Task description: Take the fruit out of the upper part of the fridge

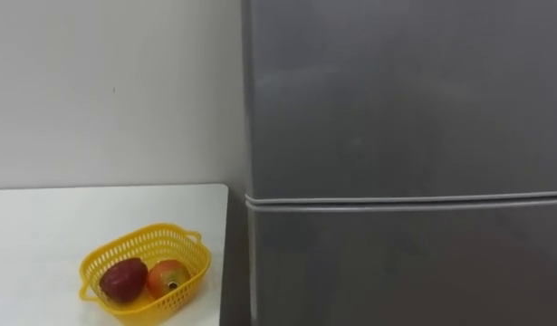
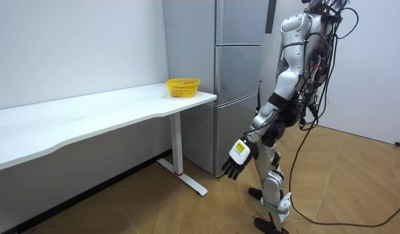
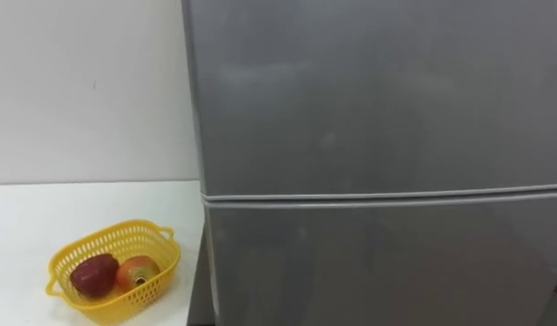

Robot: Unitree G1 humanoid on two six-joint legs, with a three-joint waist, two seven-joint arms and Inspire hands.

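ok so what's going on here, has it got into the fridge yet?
Not yet, by the look of it. The robot stands facing the grey fridge, and both the upper door and the lower door are shut. Its left hand hangs open at its side, holding nothing. Beside the fridge, a yellow basket with a dark red fruit and an orange fruit sits on the white table.

One fridge [image 1: 405, 109], one table [image 1: 43, 217], one yellow basket [image 1: 151, 234], one red fruit [image 1: 123, 279], one orange fruit [image 1: 168, 276].

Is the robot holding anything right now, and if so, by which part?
Nothing that can be seen: its left hand hangs open and empty at its side, in front of the closed fridge.
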